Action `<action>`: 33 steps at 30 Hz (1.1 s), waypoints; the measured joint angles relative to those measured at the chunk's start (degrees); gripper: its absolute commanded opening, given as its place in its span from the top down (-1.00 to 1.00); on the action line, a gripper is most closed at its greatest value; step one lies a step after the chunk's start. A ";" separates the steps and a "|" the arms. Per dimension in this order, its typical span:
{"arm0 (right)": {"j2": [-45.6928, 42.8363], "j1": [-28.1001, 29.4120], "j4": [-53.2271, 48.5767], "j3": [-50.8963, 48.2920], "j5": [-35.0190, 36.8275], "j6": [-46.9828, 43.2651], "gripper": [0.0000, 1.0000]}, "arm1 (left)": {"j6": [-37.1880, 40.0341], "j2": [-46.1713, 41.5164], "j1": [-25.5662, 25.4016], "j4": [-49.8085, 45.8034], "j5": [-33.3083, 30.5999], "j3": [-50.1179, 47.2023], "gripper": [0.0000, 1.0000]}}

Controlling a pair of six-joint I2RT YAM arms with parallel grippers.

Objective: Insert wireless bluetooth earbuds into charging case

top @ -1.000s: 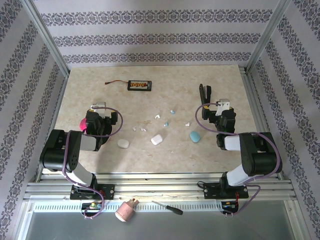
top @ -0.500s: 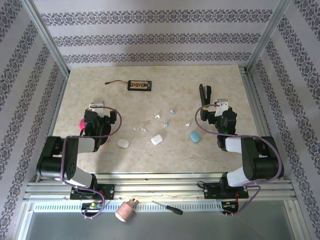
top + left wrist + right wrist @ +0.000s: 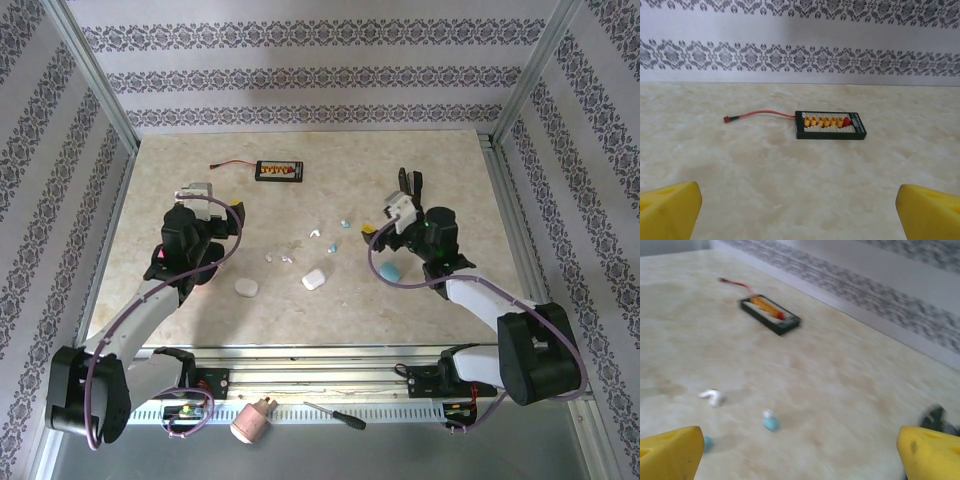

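**Overhead view.** Both arms are reaching out over the pale marbled worktop (image 3: 450,150). The left gripper (image 3: 203,205) and the right gripper (image 3: 390,218) are both standing released, jaws wide, carrying nothing. The wireless bluetooth earbuds (image 3: 315,232), tiny glossy white and pale blue pieces, are lying scattered across the middle of the worktop, none seated yet. A white pebble-shaped case (image 3: 314,278), a second white pebble-shaped case (image 3: 247,287) and a blue pebble-shaped case (image 3: 389,270) are sitting nearer the arms; whether any lid is open cannot be told. The purple cable loop (image 3: 372,262) of the right arm is hanging just beside the blue pebble-shaped case, so a sweep across it is risking a snag that drags the case.

**Left wrist view.** The left gripper (image 3: 799,212) is framing bare worktop and, well beyond, a black rectangular board with orange connectors and a red lead (image 3: 830,125). It is facing away from the earbuds, so any approach is depending on a turn inward first.

**Right wrist view (blurred).** The right gripper (image 3: 800,452) is looking at a white earbud (image 3: 712,396) and a pale blue earbud (image 3: 771,421), lying apart. The yellow fingertips (image 3: 670,452) are looking broad against such slick pieces: an off-centre pinch is likely sending one skittering, and the mixed colours are inviting a wrong pairing with a case.
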 measured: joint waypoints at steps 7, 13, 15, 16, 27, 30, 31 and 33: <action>6.12 10.73 -20.68 15.54 -5.16 -17.94 -0.97 | -6.60 -3.34 0.00 -10.23 2.73 1.73 -0.99; 14.91 16.70 -34.60 24.17 -4.96 -28.63 -0.90 | -9.31 -4.72 0.00 -14.84 3.15 1.90 -0.99; 17.81 18.53 -38.95 26.43 -4.00 -31.85 -0.89 | -9.49 -4.72 0.00 -15.82 3.15 1.92 -0.99; 19.26 19.34 -41.07 27.52 -3.37 -33.27 -0.90 | -9.49 -4.72 0.00 -16.20 3.15 1.92 -0.99; 29.79 23.54 -52.39 32.57 1.86 -40.48 -0.77 | -9.51 -4.59 0.00 -16.68 3.17 1.92 -0.99; 31.91 23.67 -52.98 33.66 2.97 -40.68 -0.72 | -9.51 -4.11 0.00 -16.68 3.21 1.92 -0.99; 32.65 23.67 -53.24 34.18 3.41 -40.70 -0.69 | -9.51 -3.89 0.00 -16.68 3.23 1.92 -0.99; 33.77 23.67 -53.44 35.01 3.98 -40.85 -0.61 | -9.53 -3.65 0.00 -16.68 3.41 1.92 -0.99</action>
